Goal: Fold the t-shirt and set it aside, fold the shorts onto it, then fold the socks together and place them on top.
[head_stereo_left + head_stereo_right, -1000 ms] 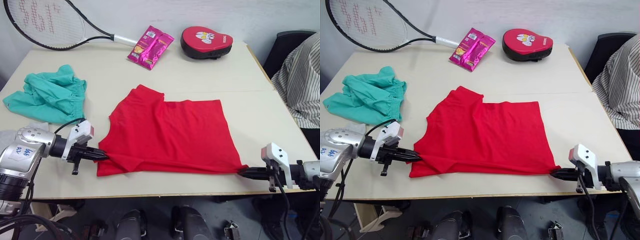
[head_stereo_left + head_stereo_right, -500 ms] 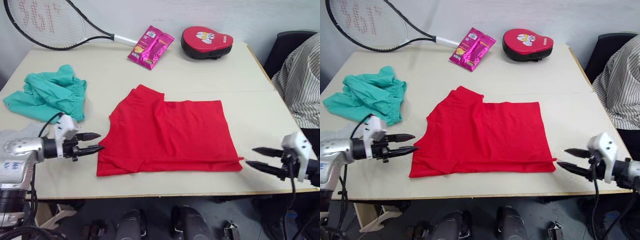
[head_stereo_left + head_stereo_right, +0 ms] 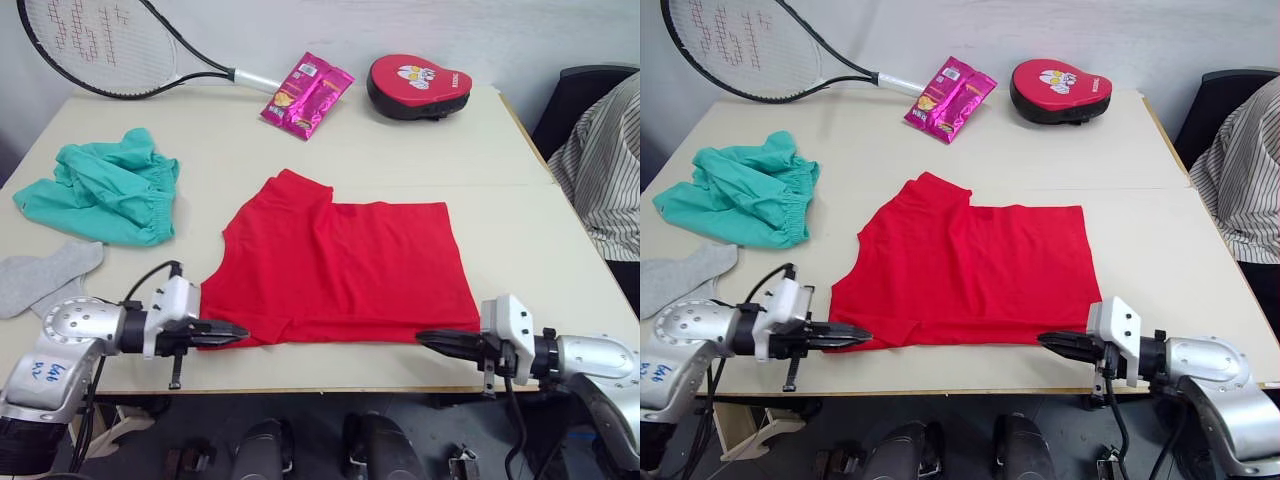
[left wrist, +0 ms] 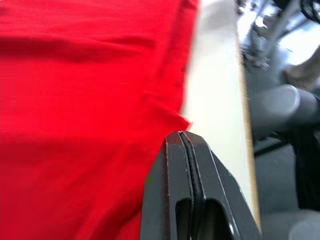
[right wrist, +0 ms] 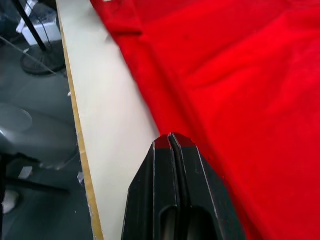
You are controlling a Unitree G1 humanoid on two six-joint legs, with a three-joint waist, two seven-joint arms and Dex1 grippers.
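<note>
I see the t-shirt (image 3: pixel 340 265) flat mid-tabletop (image 3: pixel 520 240). My wrist views show the left tool (image 4: pixel 186 137) and right tool (image 5: pixel 169 137) pressed closed at its near hem, gripping nothing visible.

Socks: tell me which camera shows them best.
The left eye view: the grey socks show near the table's left edge, partly cut off by the frame. The right eye view also cuts them at the frame edge. The wrist views show the t-shirt instead.

Tennis racket (image 3: pixel 100 45), pink snack packet (image 3: pixel 305 93) and red mitt (image 3: pixel 418 86) (cartoon print) on table (image 3: pixel 520 230).
</note>
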